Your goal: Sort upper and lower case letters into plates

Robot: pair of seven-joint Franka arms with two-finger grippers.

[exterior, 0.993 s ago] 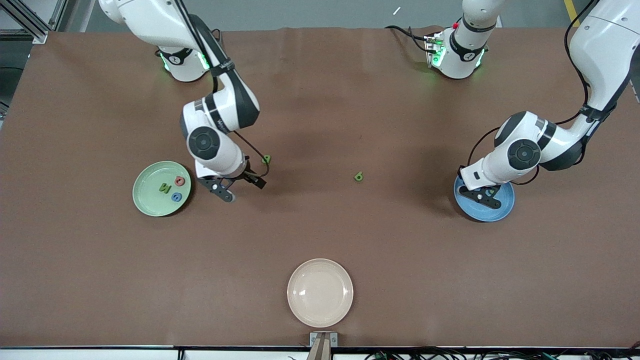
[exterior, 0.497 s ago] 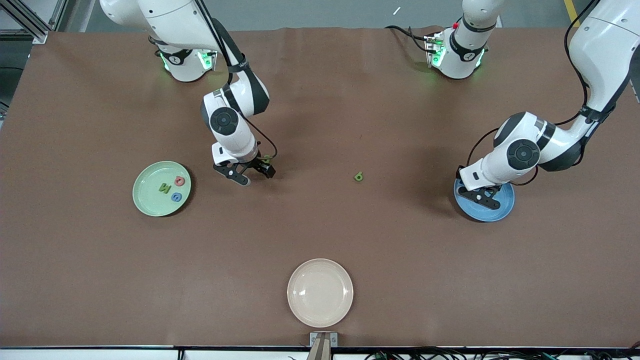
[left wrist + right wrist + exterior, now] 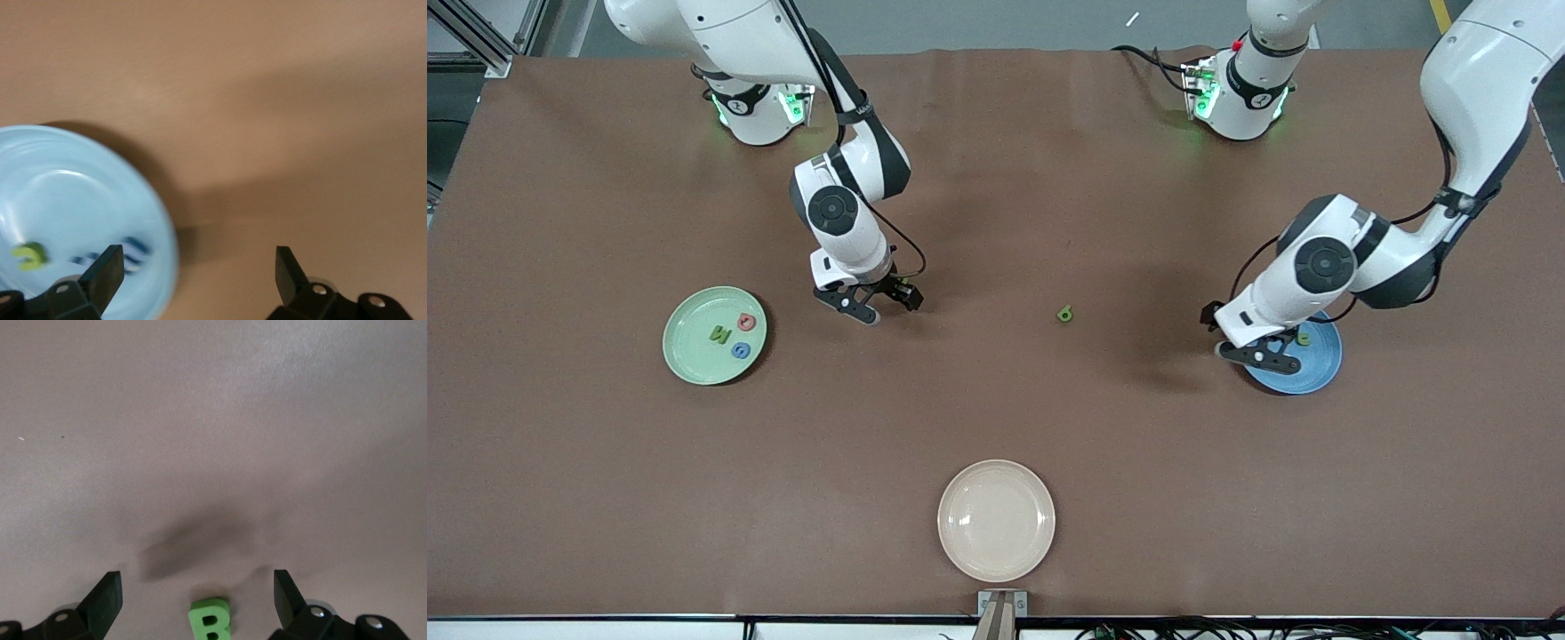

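Note:
My right gripper (image 3: 882, 304) hangs low over the table, open, between the pale green plate (image 3: 694, 356) and the table's middle. In the right wrist view a green letter B (image 3: 210, 620) lies on the table between the open fingers of the right gripper (image 3: 197, 581), untouched. That plate holds a green letter (image 3: 719, 334), a red one (image 3: 746, 322) and a blue one (image 3: 740, 350). My left gripper (image 3: 1254, 348) is open and empty over the rim of the blue plate (image 3: 1307, 373). In the left wrist view the left gripper (image 3: 199, 257) straddles the blue plate's (image 3: 73, 200) edge; a green letter (image 3: 29, 256) and a blue letter (image 3: 131, 248) lie in it.
Another small green letter (image 3: 1064, 313) lies loose on the brown table, between the two grippers. A cream plate (image 3: 996, 520) with nothing in it sits near the table edge closest to the front camera.
The left gripper opened, left a green letter in the blue plate and slid toward the table's middle. The right arm swung from beside the green plate to over the green B.

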